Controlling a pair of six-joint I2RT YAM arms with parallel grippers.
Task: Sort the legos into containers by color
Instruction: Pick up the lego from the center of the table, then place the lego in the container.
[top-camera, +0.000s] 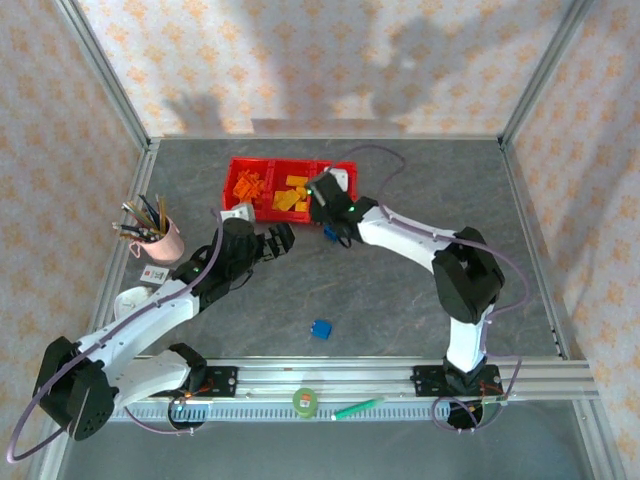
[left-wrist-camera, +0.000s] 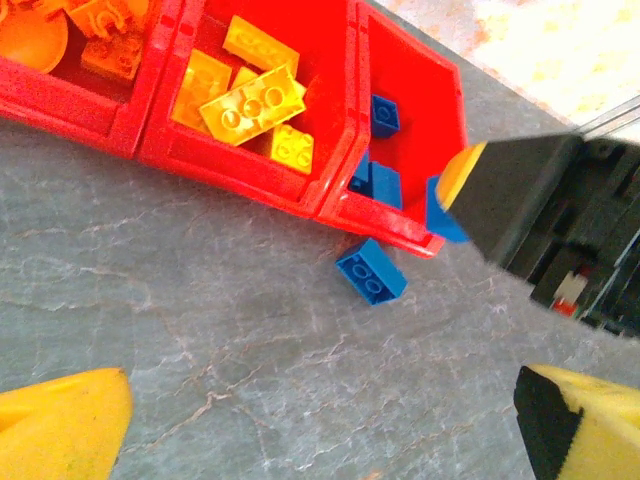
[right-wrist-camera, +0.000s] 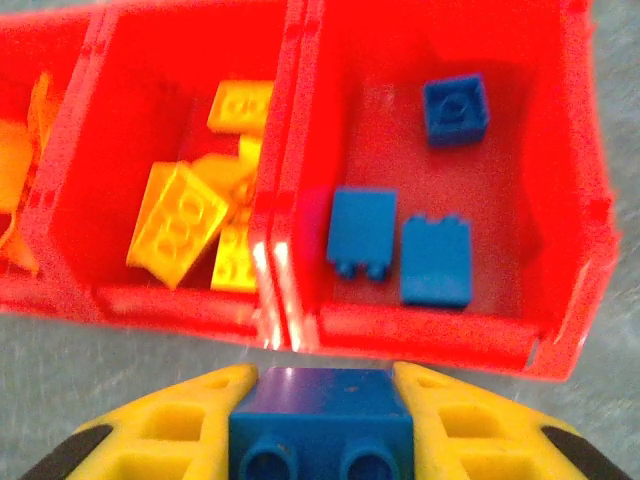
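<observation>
Toward the far edge of the desk, left of centre, the three joined bins (top-camera: 290, 185) sat in a row. They held orange bricks (top-camera: 248, 185) in the left one, yellow bricks (right-wrist-camera: 190, 225) in the middle and three blue bricks (right-wrist-camera: 435, 260) in the right. The right gripper (right-wrist-camera: 320, 395) hung just outside the right bin's near wall, clenched on a blue brick (right-wrist-camera: 320, 430). A second brick (left-wrist-camera: 371, 271) lay on the desk just beside that wall. A third brick (top-camera: 321, 328) lay alone on open desk toward the near edge. The left gripper (left-wrist-camera: 320, 420) hovered spread and empty over bare surface near the bins. A cup (top-camera: 160, 240) stood by the left edge. The right half of the desk lay bare.
</observation>
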